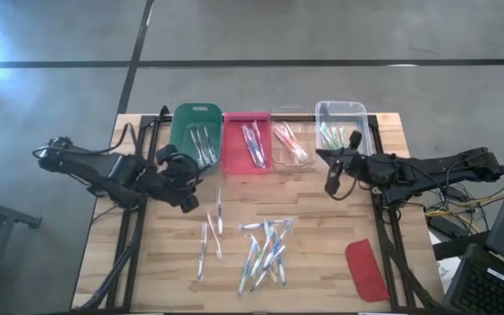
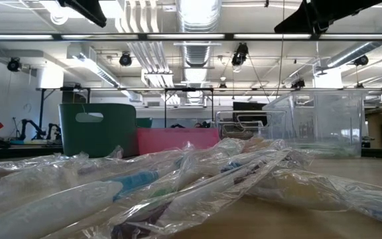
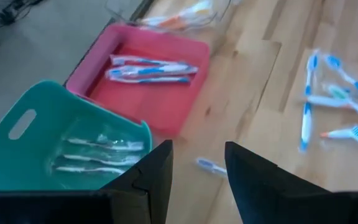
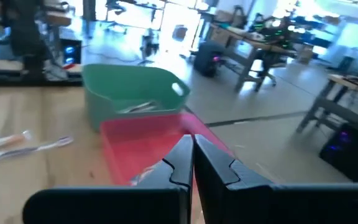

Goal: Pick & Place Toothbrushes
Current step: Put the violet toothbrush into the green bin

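**benchlurker:** where are the toothbrushes right now?

**two_arm_bot:** split up. A loose pile of wrapped toothbrushes (image 1: pixel 265 254) sits on the near-middle of my wooden counter (image 1: pixel 322 280), with a few strays (image 1: pixel 210 234) just to its left. The rest lie in the row of bins along the far edge: white/grey ones in the green bin (image 1: pixel 195 136), blue ones in the pink bin (image 1: pixel 246 143), orange-pink ones in the small clear tray (image 1: pixel 290 144), green ones in the tall clear bin (image 1: pixel 340 127)

**benchlurker:** and your end effectors?

**two_arm_bot:** my left end effector (image 1: pixel 185 188) hangs over the counter just in front of the green bin, fingers (image 3: pixel 154 180) apart with nothing between them. From its wrist I can see one toothbrush on the wood below the gap. My right end effector (image 1: pixel 331 185) sits in front of the tall clear bin, fingers (image 4: pixel 182 163) pressed together, holding nothing

**benchlurker:** anything else on there?

**two_arm_bot:** a flat red lid (image 1: pixel 366 269) on the near right corner, well apart from the pile. From counter level it's mostly crinkly wrappers up close, bins behind
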Robot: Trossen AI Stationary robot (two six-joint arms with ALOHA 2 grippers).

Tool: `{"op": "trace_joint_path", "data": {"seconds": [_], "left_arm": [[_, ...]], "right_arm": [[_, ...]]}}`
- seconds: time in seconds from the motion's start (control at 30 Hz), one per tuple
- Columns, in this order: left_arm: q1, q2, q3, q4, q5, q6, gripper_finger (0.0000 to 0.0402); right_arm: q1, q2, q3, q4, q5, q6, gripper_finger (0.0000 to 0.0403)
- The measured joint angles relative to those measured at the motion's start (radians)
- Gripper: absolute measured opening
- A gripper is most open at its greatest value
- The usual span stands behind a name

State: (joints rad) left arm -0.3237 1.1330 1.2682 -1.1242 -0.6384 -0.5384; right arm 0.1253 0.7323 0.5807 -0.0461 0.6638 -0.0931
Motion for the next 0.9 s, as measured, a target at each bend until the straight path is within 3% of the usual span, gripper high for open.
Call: {"op": "trace_joint_path", "data": {"seconds": [0.2,0.53,0.9], "left_arm": [[0.029,0.041,-0.001,-0.009,0.012,-0.055,0.0151],[0.074,0.151,-0.035,0.068,0.074,-0.431,0.0151],[0.075,0.367,-0.024,0.127,0.184,-0.864,0.0151]], "right_arm": [[-0.024,-0.019,0.000,-0.008,0.010,0.033,0.0008],[-0.023,-0.071,0.000,-0.065,0.007,0.062,0.0009],[-0.023,-0.105,0.001,-0.178,0.007,0.064,0.0009]]}}
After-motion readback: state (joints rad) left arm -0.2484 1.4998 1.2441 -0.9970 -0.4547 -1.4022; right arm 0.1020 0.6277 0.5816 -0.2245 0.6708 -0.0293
